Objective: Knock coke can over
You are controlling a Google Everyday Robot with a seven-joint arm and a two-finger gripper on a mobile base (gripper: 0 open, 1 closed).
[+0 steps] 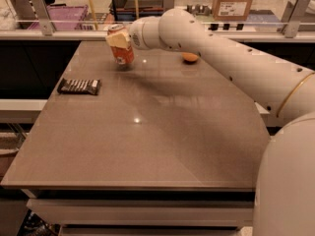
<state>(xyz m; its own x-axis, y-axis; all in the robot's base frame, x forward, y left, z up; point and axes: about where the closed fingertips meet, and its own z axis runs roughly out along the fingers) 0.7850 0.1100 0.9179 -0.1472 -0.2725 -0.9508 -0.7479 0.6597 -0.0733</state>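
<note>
- Left of frame: snack bar [78, 86] flat on table [147, 146], well apart from the action.
- Upper left centre: coke can [123, 54] held near table's far edge, base down, perhaps slightly leaning. Not knocked over yet.
- Gripper [118, 39] touching can's upper part. Apart, together or clamped: clamped on can.
- Judgement: can gripped and being moved.
- Upper centre: orange [190, 57] behind arm [221, 53], untouched.
- Containers: can's contents not visible. Cardboard box [230, 3], upper right background, closed.
</note>
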